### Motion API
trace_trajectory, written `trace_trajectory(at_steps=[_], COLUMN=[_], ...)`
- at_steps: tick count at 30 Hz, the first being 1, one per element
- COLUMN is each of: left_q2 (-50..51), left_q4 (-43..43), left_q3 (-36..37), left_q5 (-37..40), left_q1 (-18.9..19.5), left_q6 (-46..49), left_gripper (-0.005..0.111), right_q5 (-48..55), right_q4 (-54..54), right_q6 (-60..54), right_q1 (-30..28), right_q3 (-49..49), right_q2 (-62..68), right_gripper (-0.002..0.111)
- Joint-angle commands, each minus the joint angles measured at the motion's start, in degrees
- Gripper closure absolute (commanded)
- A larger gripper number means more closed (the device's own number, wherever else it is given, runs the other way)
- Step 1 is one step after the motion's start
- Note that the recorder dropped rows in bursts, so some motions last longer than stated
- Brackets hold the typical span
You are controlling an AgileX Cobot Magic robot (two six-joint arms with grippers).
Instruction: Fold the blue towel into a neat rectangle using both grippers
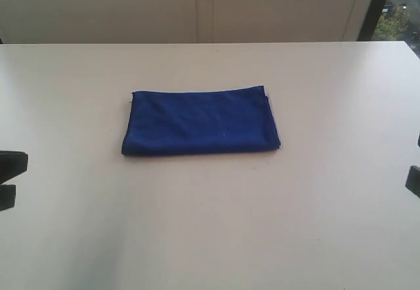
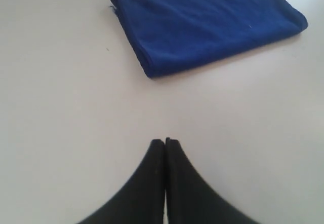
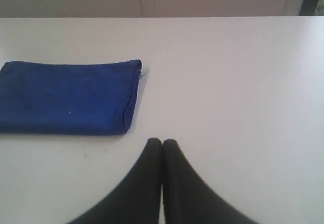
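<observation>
Left gripper (image 2: 164, 142) clenched and empty; blue towel (image 1: 200, 123) folded in a rectangle at the middle of the table (image 1: 210, 237); right gripper (image 3: 162, 142) clenched and empty.
From your left: the left gripper's fingers are pressed tip to tip above bare tabletop, well apart from the towel, and only its wrist view shows you the doubled layers along the towel's left short edge. The exterior view catches only black arm parts (image 1: 12, 165) at either border. The right gripper's fingers are likewise pinched together, well off to the towel's right. Its wrist view shows you a small white scrap (image 3: 144, 72) at the towel's far right corner, too small to read.
</observation>
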Motion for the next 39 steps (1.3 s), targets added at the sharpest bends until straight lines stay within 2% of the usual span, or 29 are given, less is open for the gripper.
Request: trace_trajectory(at_steps=[1, 27, 33, 39], left_q2=[-2.44, -2.44, -2.44, -2.44], left_q4=[-1.29, -1.01, -1.01, -1.01], left_q3=[2.6, 2.59, 2.59, 2.59], left_q5=[-0.09, 0.3, 0.3, 0.3], left_q1=[0.11, 0.11, 0.11, 0.11], left_q6=[1.17, 1.54, 1.52, 1.52], left_gripper=[0.107, 0.107, 0.107, 0.107], right_q5=[-6.7, -7.32, -4.8, 5.58], right_q4=[0.05, 0.13, 0.02, -3.66], right_q6=[-1.81, -2.34, -2.76, -2.83], right_q1=[-0.31, -0.53, -5.56, -11.3], right_q3=[4.93, 6.58, 6.58, 6.58], right_q2=[-4.49, -7.03, -14.64, -22.78], right_gripper=[0.108, 0.108, 0.108, 0.108])
